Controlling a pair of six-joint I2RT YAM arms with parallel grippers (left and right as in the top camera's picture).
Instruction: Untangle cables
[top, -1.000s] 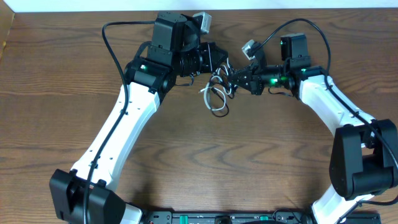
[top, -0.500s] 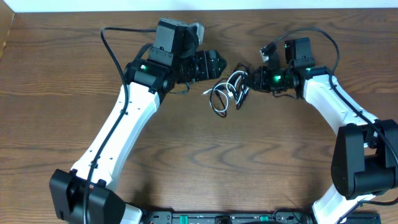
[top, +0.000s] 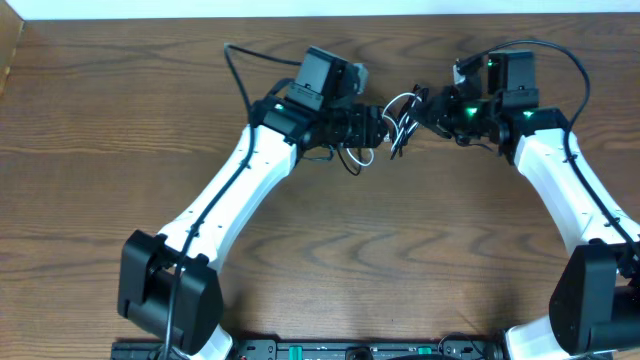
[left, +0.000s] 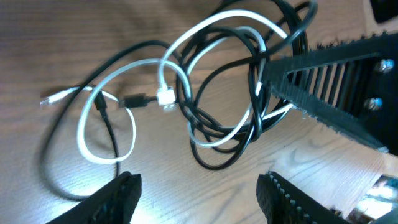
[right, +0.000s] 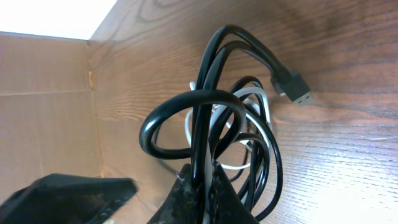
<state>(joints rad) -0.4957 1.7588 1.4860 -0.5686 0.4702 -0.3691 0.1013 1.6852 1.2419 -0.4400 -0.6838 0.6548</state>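
The cables (top: 402, 112) are a tangle of white and black cords between my two grippers at the back of the table. My right gripper (right: 205, 180) is shut on a black strand and a white strand, and the bundle (right: 211, 118) loops up from its tips with a black plug (right: 292, 87) sticking out. In the left wrist view the cables (left: 211, 93) spread over the wood, with a white plug (left: 165, 97) in the middle. My left gripper (left: 202, 199) stands open just short of them with nothing between its fingers (left: 121, 196). In that view the right gripper (left: 273, 68) pinches the loops.
Both arms (top: 240, 190) reach in from the front and meet near the back edge (top: 200, 17). The thick black arm wires (top: 250, 62) arch above both wrists. A tan cardboard panel (right: 43, 106) stands beyond the table edge in the right wrist view.
My left gripper has opened and let go of the cables. The right gripper has carried the bundle right and toward the back, and the left arm has come down lower.
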